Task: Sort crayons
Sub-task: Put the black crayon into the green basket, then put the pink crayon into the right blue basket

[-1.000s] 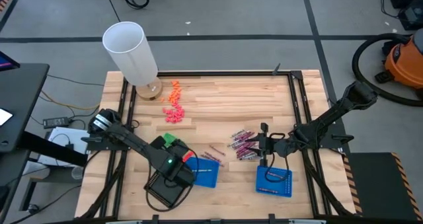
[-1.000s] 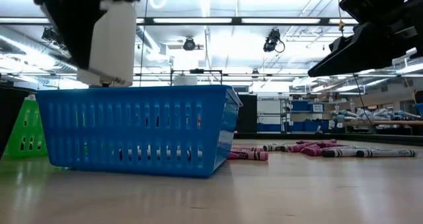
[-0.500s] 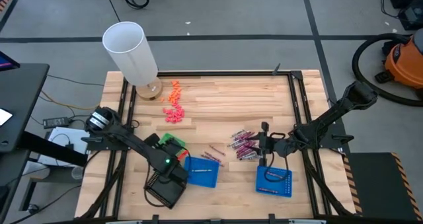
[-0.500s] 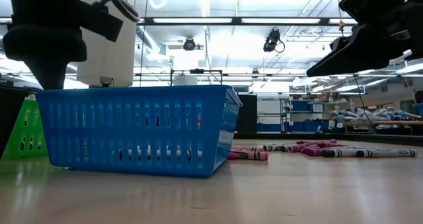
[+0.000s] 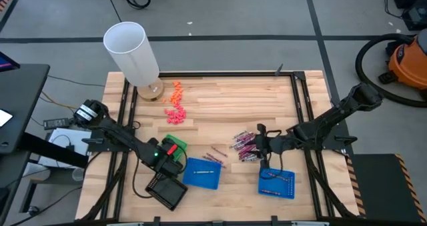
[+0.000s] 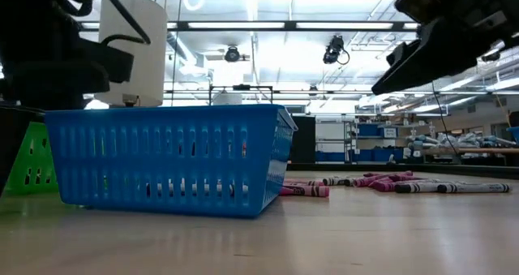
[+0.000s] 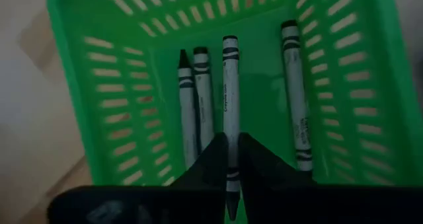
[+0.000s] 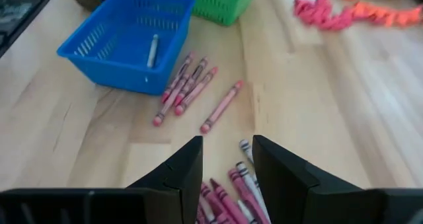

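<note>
Crayons [image 7: 229, 112]: 4 silvery ones lie in the green tray [image 7: 99, 85] straight below my left gripper [image 7: 231, 159].
Its fingers are nearly together around one crayon's end; I can't tell if they grip. My right gripper [image 8: 226, 159], fingers apart, hovers over the pink crayon pile [image 5: 244, 146].

The high view looks down at a slant from well above on the whole pale wooden table [image 5: 220, 99], while the low view sits at table-top height, facing level across it with the blue slatted plastic basket [image 6: 166, 157] close in the left of the frame. The left wrist view looks down at close range into the green slatted plastic basket [image 7: 99, 105]. The right wrist view faces across the table from farther off, sharing that blue basket [image 8: 125, 36] with the low and high views.
</note>
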Controlling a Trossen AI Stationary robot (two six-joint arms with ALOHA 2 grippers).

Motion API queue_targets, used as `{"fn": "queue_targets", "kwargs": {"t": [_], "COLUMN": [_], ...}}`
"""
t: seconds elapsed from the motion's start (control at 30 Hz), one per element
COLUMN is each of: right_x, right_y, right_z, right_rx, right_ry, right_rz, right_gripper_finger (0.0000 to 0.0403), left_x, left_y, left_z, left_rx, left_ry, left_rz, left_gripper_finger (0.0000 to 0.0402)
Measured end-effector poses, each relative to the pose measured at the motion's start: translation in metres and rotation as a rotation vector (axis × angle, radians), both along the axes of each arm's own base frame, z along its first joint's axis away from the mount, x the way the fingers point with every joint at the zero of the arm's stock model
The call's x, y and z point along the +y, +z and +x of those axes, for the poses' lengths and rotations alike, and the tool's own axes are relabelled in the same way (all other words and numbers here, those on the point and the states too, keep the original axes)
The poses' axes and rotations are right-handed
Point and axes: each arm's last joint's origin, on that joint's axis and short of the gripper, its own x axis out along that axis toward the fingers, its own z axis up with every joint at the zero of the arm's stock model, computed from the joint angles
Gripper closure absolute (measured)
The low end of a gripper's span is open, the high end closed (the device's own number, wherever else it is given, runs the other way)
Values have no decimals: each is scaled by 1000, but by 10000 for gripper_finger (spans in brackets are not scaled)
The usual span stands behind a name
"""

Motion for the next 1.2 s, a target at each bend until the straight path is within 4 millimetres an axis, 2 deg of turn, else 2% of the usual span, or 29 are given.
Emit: {"fn": "queue_targets", "kwargs": {"t": [0.1,0.2,0.3,0.4,0.57,0.67,0.8,0.9,1.03,1.2], "right_x": [-5,-12,-17,-17,-11,-6,2,8,12,23], "right_y": [9,18,21,19,11,9,-5,-18,-34,-37], "right_z": [6,10,18,31,55,79,104,115,118,120], "right_rx": [78,177,278,332,378,375,406,440,462,414], "right_ry": [24,35,16,-6,-18,-47,-92,-89,-106,-77], "right_rz": [40,109,165,178,136,131,79,61,-7,-77], "right_gripper_finger": [260,259,258,257,257,257,257,257,257,257], "left_x": [0,-2,-12,-23,-31,-34,-31,-29,-31,-33], "left_y": [0,5,19,37,68,87,107,111,108,105], "left_z": [-1,2,9,15,21,31,42,46,45,47], "left_rx": [1,2,-76,-202,-264,-307,-330,-342,-364,-397], "left_ry": [12,-19,-87,-152,-202,-248,-293,-280,-261,-253], "left_rz": [0,-3,65,212,326,362,383,383,373,367], "left_gripper_finger": [339,288,245,225,226,230,230,230,230,230]}}
